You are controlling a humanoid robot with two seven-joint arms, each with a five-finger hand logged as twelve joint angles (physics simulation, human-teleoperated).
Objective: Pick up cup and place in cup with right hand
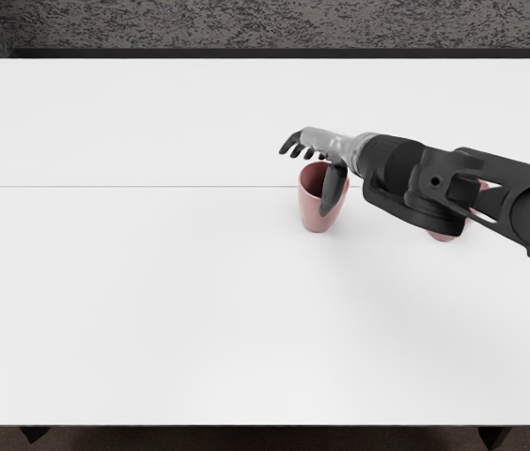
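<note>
Pink cup [317, 218] stood upright on white table [152, 310], mouth uncovered in part. I had right hand [326, 145] above rim, thumb [333, 194] hanging across cup's mouth and side, fingers [293, 143] parted beyond far edge, nothing pinched. Contact: could not tell. Second pink cup [443, 236], farther right, showed only partly behind right arm [415, 178].

We see a white bench [133, 310] crossed by a thin line [133, 186], speckled grey surface [246, 26] beyond, two dark pieces [34, 434] at its near edge.
</note>
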